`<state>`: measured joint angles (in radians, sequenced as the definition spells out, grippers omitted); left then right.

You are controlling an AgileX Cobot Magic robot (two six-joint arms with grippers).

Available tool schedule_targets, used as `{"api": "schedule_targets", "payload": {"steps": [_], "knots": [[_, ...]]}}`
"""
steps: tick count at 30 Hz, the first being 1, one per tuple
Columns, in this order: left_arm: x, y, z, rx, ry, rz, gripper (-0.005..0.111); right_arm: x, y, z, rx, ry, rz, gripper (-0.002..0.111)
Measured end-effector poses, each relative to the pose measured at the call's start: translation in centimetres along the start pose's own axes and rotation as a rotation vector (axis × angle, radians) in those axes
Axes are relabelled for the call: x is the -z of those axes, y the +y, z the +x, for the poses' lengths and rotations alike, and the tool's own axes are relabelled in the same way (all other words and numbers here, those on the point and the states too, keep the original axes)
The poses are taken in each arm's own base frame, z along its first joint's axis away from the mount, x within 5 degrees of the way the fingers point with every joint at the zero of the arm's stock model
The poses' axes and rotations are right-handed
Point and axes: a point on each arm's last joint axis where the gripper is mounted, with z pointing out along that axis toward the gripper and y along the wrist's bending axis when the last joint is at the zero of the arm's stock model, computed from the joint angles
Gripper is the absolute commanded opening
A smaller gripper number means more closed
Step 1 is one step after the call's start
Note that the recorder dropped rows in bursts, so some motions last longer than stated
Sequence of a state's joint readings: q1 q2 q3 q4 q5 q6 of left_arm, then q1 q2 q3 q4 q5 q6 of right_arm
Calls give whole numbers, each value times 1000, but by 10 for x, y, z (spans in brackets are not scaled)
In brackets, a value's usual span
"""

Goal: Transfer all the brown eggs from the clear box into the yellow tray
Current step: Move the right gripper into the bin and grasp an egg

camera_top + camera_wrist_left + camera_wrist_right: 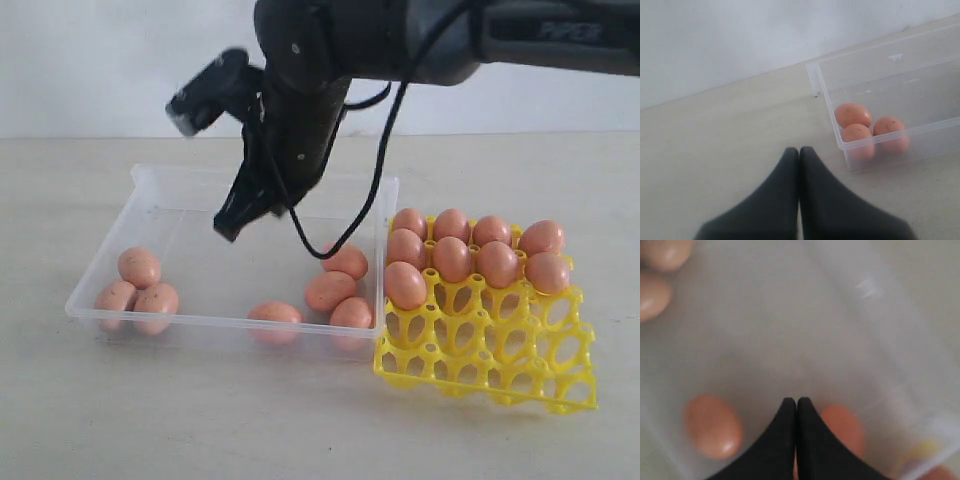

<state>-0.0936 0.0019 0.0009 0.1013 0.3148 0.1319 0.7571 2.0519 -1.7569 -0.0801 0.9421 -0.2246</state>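
Altogether seven brown eggs (330, 290) lay in the clear box (200, 321): three clustered at its left end, one alone by the front wall, three bunched at the right end next to the yellow tray (500, 370). Nine more already sat in the tray's rear cups, leaving the front cups empty. Judging by their look, the eggs were light, with stiff but brittle shells, smooth and prone to roll, so each wanted a gentle pinch across its narrow middle, from above, one at a time where they touched.

The right gripper (228, 230) hung over the middle of the box with its fingers pressed together and nothing between them, above bare floor between the lone egg and the right cluster. The left gripper (799, 152) was likewise closed and empty, over the table (200, 420) outside the box's left end. The only legible writing was "PIPER" on the right arm's link (572, 32); the eggs, box and tray showed no labels.
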Motion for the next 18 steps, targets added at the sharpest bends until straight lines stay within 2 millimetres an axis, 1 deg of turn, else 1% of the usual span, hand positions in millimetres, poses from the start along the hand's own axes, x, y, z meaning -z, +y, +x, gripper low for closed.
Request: {"api": "schedule_targets", "payload": {"steps": [2, 4, 5, 7, 11, 13, 15, 18], "knots": [[0, 0, 0, 0, 0, 0, -4, -16, 6, 0, -5, 98, -129, 0], [0, 0, 0, 0, 0, 0, -4, -25, 8, -4, -14, 130, -186, 2], [0, 0, 0, 0, 0, 0, -4, -27, 7, -5, -14, 132, -195, 6], [0, 0, 0, 0, 0, 0, -4, -29, 6, -6, 22, 139, -210, 16], [0, 0, 0, 0, 0, 0, -4, -34, 8, -2, 126, 176, -241, 46], [0, 0, 0, 0, 0, 0, -4, -37, 7, -1, 175, 183, -234, 55], [0, 0, 0, 0, 0, 0, -4, -37, 4, 0, 205, 194, -204, 60], [0, 0, 0, 0, 0, 0, -4, -38, -2, 3, 242, 229, -146, 61]]}}
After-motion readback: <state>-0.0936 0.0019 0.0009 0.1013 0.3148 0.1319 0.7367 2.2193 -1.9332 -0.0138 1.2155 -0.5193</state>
